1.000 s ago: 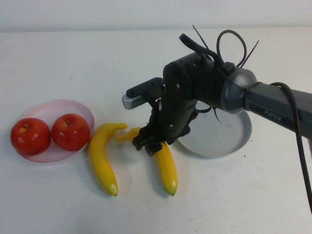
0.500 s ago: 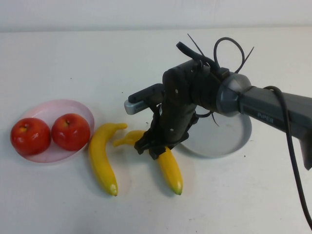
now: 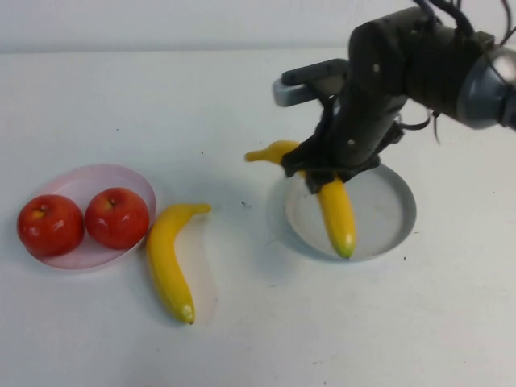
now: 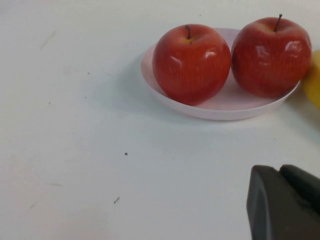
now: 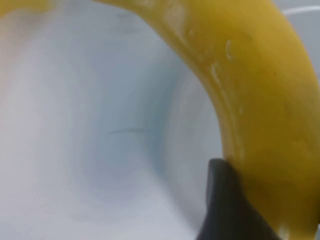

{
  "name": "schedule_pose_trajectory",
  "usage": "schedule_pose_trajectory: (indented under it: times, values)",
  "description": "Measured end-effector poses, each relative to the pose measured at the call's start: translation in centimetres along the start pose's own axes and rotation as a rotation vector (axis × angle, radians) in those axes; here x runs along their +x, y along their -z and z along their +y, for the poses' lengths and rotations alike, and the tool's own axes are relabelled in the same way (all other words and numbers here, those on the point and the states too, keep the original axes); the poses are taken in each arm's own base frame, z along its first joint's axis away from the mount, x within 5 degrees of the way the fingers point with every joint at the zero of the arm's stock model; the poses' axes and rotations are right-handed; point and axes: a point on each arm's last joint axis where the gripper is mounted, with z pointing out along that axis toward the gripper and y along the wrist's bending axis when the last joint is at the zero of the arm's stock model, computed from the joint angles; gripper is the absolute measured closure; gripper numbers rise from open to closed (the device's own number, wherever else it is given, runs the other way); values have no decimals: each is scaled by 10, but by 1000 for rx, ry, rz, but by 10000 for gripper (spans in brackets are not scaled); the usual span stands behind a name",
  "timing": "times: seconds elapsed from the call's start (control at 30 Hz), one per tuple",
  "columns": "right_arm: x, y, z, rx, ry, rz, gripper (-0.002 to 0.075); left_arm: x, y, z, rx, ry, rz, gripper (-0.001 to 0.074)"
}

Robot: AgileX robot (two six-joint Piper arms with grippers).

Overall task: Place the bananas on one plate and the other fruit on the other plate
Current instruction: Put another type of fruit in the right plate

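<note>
My right gripper is shut on one banana and holds it over the grey plate, stem end pointing left past the rim. In the right wrist view a dark finger presses against that banana above the grey plate. The second banana lies on the table beside the pink plate. Two red apples sit on the pink plate. My left gripper is shut and hangs near the pink plate with its apples.
The white table stretches bare along its front. The right arm's body and cables reach in from the upper right over the grey plate.
The right gripper has lifted the right-hand banana off the table and carried it right and back, over the grey plate. The other banana, the apples and the left gripper have stayed put.
</note>
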Motion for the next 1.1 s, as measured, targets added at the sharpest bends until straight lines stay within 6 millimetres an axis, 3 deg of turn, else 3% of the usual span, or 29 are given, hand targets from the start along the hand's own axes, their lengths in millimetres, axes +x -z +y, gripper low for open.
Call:
schedule_pose_trajectory:
  times: [0.1, 0.2, 0.33, 0.47, 0.6, 0.73, 0.83, 1.0, 1.1]
  values:
    - [-4, -8, -42, 77, -104, 8, 424, 0, 0, 0, 0, 0, 0, 734]
    - [-4, -20, -69, 114, -161, 37, 424, 0, 0, 0, 0, 0, 0, 734]
    - [-2, -41, -86, 130, -196, 84, 424, 0, 0, 0, 0, 0, 0, 734]
    - [-1, -54, -85, 113, -207, 103, 424, 0, 0, 0, 0, 0, 0, 734]
    - [-1, -55, -85, 105, -214, 102, 424, 0, 0, 0, 0, 0, 0, 734]
    - [-1, -54, -85, 106, -221, 102, 365, 0, 0, 0, 0, 0, 0, 734]
    - [-5, -49, -84, 105, -232, 95, 314, 0, 0, 0, 0, 0, 0, 734]
    - [-14, -34, -82, 117, -224, 78, 293, 0, 0, 0, 0, 0, 0, 734]
    - [-19, -24, -65, 101, -198, 72, 291, 0, 0, 0, 0, 0, 0, 734]
